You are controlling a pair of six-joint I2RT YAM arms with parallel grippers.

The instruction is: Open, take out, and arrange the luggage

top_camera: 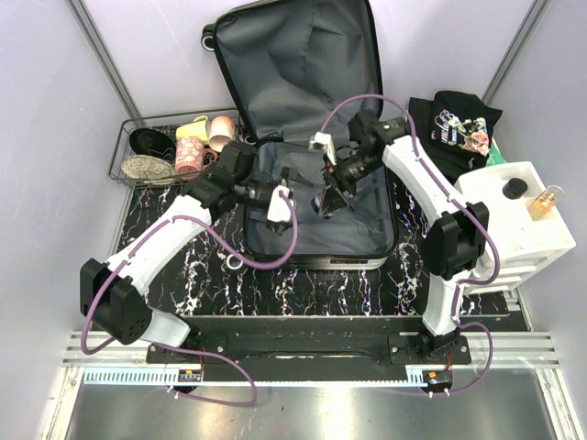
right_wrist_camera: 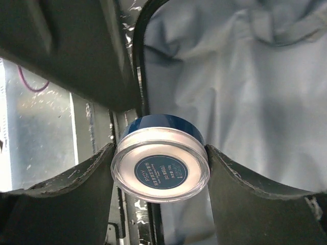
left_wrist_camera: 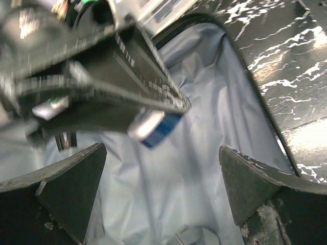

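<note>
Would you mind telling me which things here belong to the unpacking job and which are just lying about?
Job: open suitcase; round jar held in the right gripper.
Lying about: wire basket with shoes and cups; black garment; white bin; perfume bottle.

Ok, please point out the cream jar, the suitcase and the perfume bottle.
cream jar point(right_wrist_camera: 160, 171): right wrist view, on its round blue label.
suitcase point(top_camera: 293, 73): top external view, on the grey lining of the open lid.
perfume bottle point(top_camera: 545, 203): top external view, on its amber body.

The left end effector point(left_wrist_camera: 161, 171), fingers spread wide, hovers over the grey-lined luggage point(left_wrist_camera: 209, 102) near a blurred blue-and-white jar point(left_wrist_camera: 156, 127).
</note>
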